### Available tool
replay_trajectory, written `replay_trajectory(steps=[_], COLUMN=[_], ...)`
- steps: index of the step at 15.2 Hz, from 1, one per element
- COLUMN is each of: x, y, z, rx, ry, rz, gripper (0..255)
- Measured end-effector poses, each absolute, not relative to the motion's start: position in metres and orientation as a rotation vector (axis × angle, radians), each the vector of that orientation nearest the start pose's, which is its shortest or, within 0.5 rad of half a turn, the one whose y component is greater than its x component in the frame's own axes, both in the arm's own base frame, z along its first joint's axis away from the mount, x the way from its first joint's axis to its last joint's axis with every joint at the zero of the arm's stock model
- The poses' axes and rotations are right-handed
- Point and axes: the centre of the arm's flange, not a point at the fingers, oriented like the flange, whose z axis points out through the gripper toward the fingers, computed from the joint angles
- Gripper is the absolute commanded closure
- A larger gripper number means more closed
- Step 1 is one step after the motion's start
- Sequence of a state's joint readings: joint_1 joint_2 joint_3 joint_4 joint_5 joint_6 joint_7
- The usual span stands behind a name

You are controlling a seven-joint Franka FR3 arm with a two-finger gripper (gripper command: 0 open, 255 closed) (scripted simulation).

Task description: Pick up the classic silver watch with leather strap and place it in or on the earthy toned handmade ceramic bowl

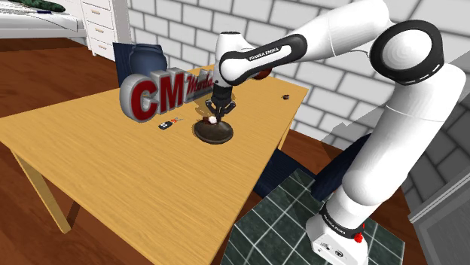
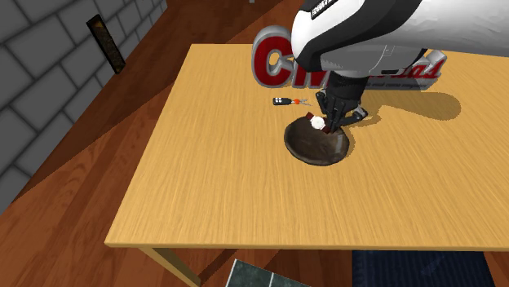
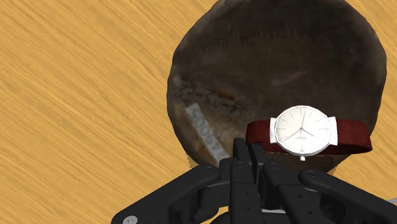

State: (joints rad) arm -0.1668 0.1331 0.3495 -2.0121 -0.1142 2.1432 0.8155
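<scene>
A dark brown ceramic bowl [image 1: 213, 134] [image 2: 312, 147] [image 3: 254, 63] sits on the wooden table [image 1: 113, 166]. Right above it hangs the watch [image 1: 213, 118] [image 2: 316, 122] [image 3: 301, 130], with a white dial, silver case and dark red strap. My black gripper [image 1: 215, 113] [image 2: 326, 122] [image 3: 245, 156] points down over the bowl. Its fingers are drawn together on one end of the strap, so the dial sticks out to the side of the fingertips, over the bowl's inside.
Big red and silver "CM" letters [image 1: 154, 94] [image 2: 273, 57] stand behind the bowl, with a blue chair [image 1: 144, 56] beyond them. A small black and red key fob [image 1: 167, 125] [image 2: 285, 102] lies beside the bowl. A tiny dark object [image 1: 285, 96] rests near the table's far corner.
</scene>
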Motion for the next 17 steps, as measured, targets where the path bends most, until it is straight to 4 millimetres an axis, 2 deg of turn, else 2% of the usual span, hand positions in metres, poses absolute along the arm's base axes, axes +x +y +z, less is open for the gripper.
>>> replay_trajectory(steps=[6,7,10,11,17], x=[0.57,0.57,0.57,0.569,0.57], y=[0.096,0.097,0.099,0.1,0.098], z=[0.393,0.398,0.434,0.439,0.443], rx=[-3.052,-3.052,-3.051,-3.052,-3.052], ry=[0.901,0.901,0.901,0.901,0.901], rz=[-0.049,-0.049,-0.051,-0.051,-0.049], gripper=[0,0,0,0,0])
